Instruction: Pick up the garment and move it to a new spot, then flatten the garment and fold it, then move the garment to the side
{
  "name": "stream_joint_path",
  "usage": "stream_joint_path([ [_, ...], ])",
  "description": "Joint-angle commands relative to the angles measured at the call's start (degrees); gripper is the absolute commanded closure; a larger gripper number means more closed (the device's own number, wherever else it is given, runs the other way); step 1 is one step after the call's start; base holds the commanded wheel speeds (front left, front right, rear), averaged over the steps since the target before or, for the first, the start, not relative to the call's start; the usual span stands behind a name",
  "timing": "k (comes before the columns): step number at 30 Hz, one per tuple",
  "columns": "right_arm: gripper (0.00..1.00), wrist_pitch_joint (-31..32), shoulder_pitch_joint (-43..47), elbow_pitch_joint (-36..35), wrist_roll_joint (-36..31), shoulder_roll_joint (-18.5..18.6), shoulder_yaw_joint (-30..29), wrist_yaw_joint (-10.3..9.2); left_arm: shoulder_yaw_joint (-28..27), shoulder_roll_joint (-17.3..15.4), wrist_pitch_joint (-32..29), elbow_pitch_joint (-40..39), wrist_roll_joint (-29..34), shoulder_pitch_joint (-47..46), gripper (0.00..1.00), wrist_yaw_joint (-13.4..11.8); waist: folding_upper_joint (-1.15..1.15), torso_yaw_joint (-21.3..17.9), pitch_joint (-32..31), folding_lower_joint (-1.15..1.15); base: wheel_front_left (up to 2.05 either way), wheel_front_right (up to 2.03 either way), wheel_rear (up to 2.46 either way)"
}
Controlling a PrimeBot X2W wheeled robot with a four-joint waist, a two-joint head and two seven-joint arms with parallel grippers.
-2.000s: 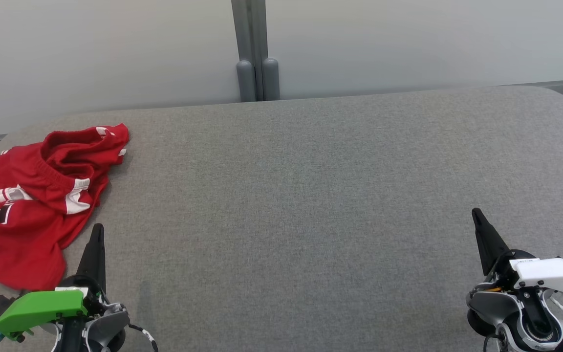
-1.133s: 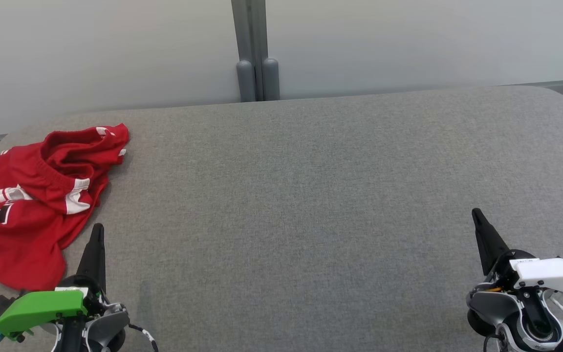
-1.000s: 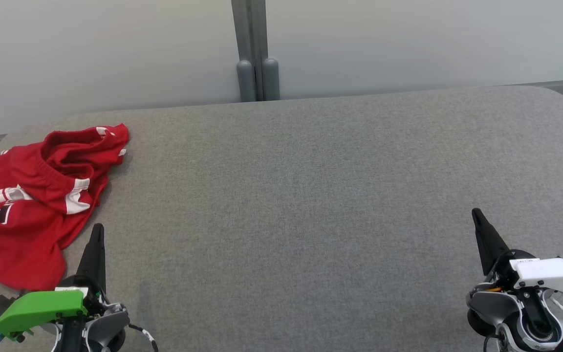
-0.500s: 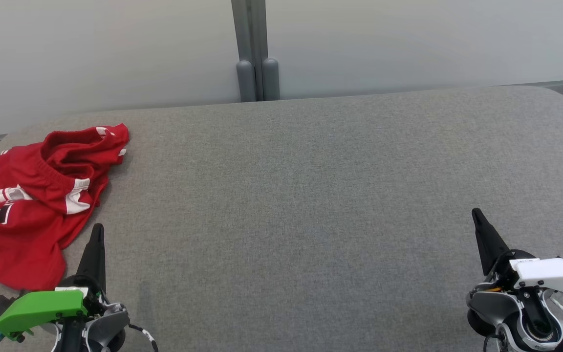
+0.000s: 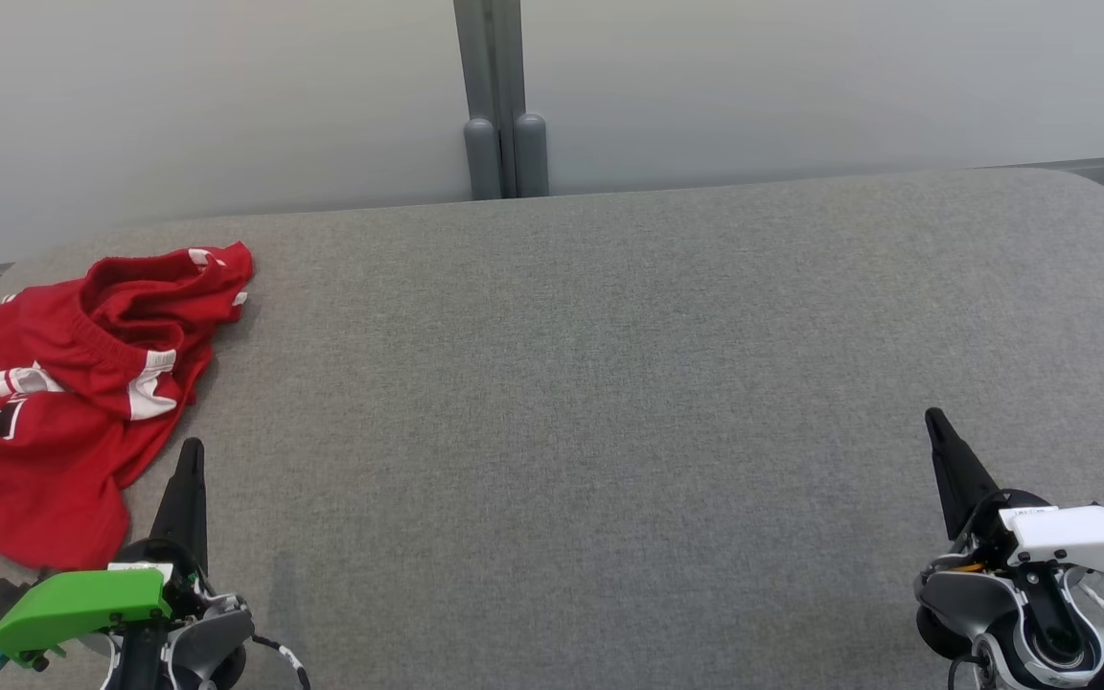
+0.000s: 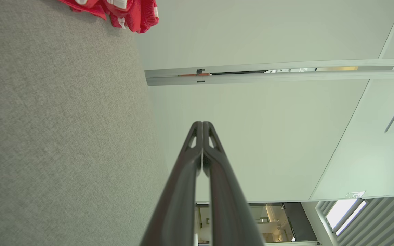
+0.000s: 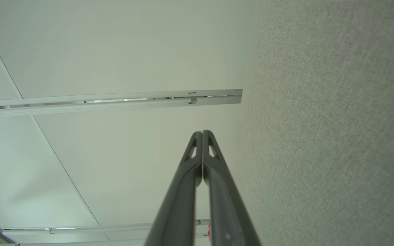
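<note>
A crumpled red fabric garment (image 5: 63,402) with white bands and a black-and-white mark lies heaped at the far left end of a broad grey felt-covered tabletop (image 5: 609,383) with rounded corners. No claw holds it.

The robot's left claw (image 5: 192,448), below a bright green plastic wrist cover (image 5: 73,599), points up the head view just beside the garment's near right edge and is apart from the cloth. Its two long dark fingers are pressed together with nothing between them. The left wrist view shows this plainly: the left claw (image 6: 202,123) is a single closed wedge, with the red fabric garment (image 6: 125,10) bunched at the top of that view on the grey felt-covered tabletop (image 6: 46,119).

The right claw (image 5: 933,418), below a white plastic wrist cover (image 5: 1079,537), hangs over the tabletop's right end, well apart from the garment. It too is drawn together and empty. In the right wrist view the tips of the right claw (image 7: 202,132) meet above the felt of the tabletop (image 7: 337,119).

Behind the tabletop stand pale wall panels (image 5: 801,86), joined by a grey upright post (image 5: 504,96).
</note>
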State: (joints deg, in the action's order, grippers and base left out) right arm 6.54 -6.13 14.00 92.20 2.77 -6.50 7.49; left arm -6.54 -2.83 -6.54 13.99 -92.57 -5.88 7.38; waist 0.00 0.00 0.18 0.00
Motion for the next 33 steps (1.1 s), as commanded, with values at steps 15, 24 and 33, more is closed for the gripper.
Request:
stream_joint_path([
  [15,1.0,0.1,-0.3,0.1,0.4,0.2,0.0,0.0,0.0,-0.1,-0.1,0.0,0.4,-0.9,1.0,0.2,0.0,0.0,0.0,0.0,0.0,0.0,0.0],
  [24,1.0,0.1,-0.3,0.1,0.4,0.2,0.0,0.0,0.0,-0.1,-0.1,0.0,0.4,-0.9,1.0,0.2,0.0,0.0,0.0,0.0,0.0,0.0,0.0],
  [33,0.0,0.0,0.1,0.3,0.0,-0.1,0.0,0.0,0.0,0.1,0.1,0.4,0.0,0.2,0.0,0.0,0.0,0.0,0.0,0.0,0.0,0.0,0.0],
])
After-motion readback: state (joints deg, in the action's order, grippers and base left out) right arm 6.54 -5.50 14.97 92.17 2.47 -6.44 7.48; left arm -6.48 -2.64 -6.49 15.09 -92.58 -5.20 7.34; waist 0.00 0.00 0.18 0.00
